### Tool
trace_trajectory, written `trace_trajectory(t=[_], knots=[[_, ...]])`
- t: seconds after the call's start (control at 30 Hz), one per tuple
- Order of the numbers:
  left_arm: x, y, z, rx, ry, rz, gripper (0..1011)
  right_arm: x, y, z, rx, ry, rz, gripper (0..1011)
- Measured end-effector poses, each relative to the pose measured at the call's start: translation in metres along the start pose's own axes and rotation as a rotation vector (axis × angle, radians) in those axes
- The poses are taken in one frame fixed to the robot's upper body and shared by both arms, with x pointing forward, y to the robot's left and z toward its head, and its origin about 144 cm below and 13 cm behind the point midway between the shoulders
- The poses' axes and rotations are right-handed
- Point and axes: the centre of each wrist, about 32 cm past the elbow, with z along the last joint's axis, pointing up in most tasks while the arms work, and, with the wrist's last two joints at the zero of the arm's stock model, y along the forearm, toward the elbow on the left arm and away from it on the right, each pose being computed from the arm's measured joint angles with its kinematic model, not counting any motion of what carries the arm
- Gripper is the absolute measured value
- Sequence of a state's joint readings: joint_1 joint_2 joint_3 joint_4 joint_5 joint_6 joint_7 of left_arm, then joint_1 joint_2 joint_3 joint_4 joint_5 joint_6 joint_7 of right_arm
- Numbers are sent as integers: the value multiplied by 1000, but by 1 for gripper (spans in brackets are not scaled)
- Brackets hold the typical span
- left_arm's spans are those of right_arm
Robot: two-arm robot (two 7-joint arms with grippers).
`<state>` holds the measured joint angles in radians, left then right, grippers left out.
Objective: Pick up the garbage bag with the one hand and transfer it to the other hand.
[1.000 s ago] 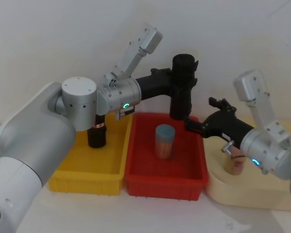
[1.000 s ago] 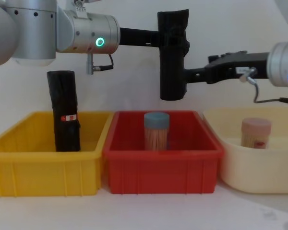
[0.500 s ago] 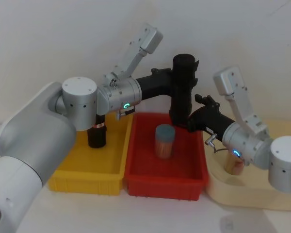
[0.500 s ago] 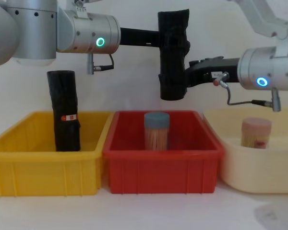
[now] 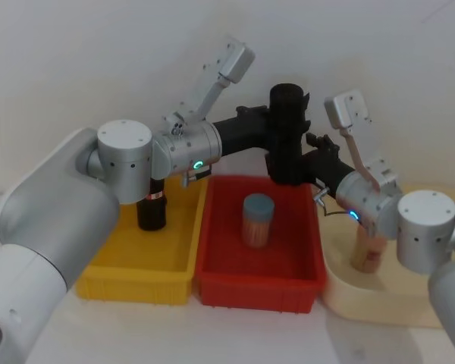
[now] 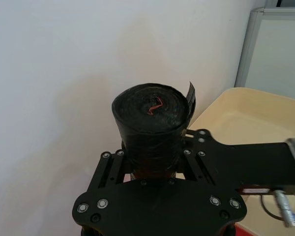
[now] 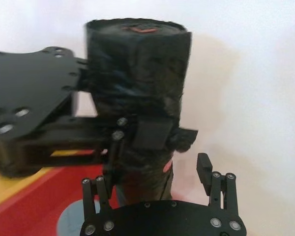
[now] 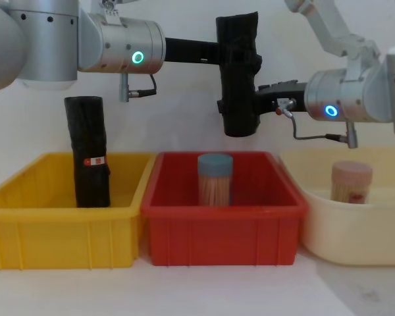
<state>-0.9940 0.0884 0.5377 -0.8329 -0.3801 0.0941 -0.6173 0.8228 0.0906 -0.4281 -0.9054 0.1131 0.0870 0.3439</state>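
The garbage bag [image 8: 239, 72], a thick black crinkled roll, hangs upright above the red bin. My left gripper [image 8: 234, 58], on the green-lit arm, is shut on the bag's upper half; the roll's top [image 6: 152, 110] rises above the left gripper [image 6: 152, 160]. From the right, my right gripper [image 8: 251, 105], on the blue-lit arm, reaches the bag's lower half. Seen from its wrist, the right gripper [image 7: 152, 177] is open, with its fingers [image 7: 211, 179] on either side of the bag [image 7: 137, 83] and a gap showing. From the head, the bag [image 5: 287, 129] stands between both arms.
A slimmer black roll [image 8: 89, 151] with a red-and-white sticker stands in the yellow bin [image 8: 59, 240]. The red bin [image 8: 217, 240] holds a blue-lidded toothpick jar [image 8: 214, 179]. A cream tray [image 8: 355, 240] on the right holds a pink-lidded jar [image 8: 351, 182]. A white wall lies close behind.
My right arm has swung left and closer, bringing its gripper from beside the bag to around its lower half. The left arm and the bag have stayed still.
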Motion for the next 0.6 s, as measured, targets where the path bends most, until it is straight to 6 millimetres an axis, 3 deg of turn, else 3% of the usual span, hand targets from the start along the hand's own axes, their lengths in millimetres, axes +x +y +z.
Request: trace_trajectory(t=[0.27,0.5,0.6], knots=[[0,0,0,0,0,0,447,3,14,0,-2,7,-11,957],[0,0,0,0,0,1,447,3,21,1,-4,11,-15,795],[0,0,0,0,0,1,447,4,23,1,-5,13,-17,663]])
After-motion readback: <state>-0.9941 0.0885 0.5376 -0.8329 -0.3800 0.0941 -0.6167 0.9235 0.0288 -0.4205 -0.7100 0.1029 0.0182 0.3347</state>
